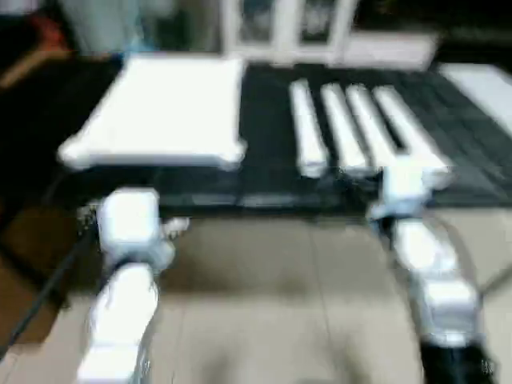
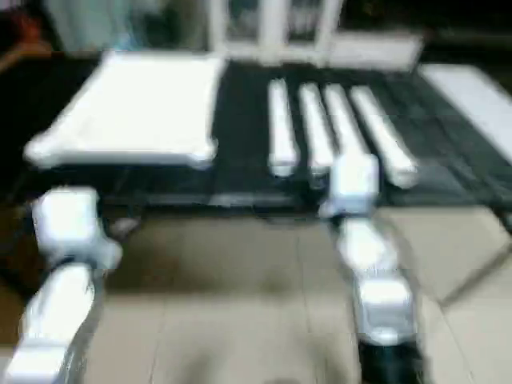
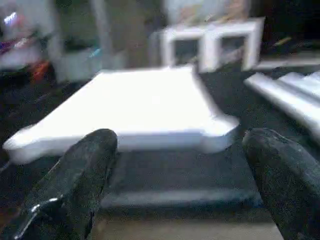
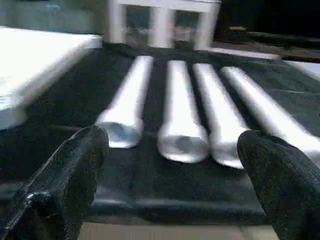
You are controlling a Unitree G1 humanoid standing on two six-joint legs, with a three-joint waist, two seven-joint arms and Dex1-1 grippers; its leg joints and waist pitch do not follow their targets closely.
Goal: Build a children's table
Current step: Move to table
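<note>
Both fingers pairs, left (image 3: 95,170) and right (image 4: 80,170), spread empty; tabletop (image 1: 168,104) and four legs (image 4: 182,115) lie unassembled.

A beige tiled floor (image 1: 264,272) fills the lower frame, a black mat (image 1: 264,120) spreads across the middle, and a white glass-door cabinet (image 1: 280,28) stands at top centre.

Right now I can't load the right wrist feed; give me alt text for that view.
Four white legs lie side by side on a black mat, open ends toward the camera, framed between the open right gripper and its two black fingers. An edge of the white tabletop lies on the mat beside them, and a white cabinet stands behind.
</note>
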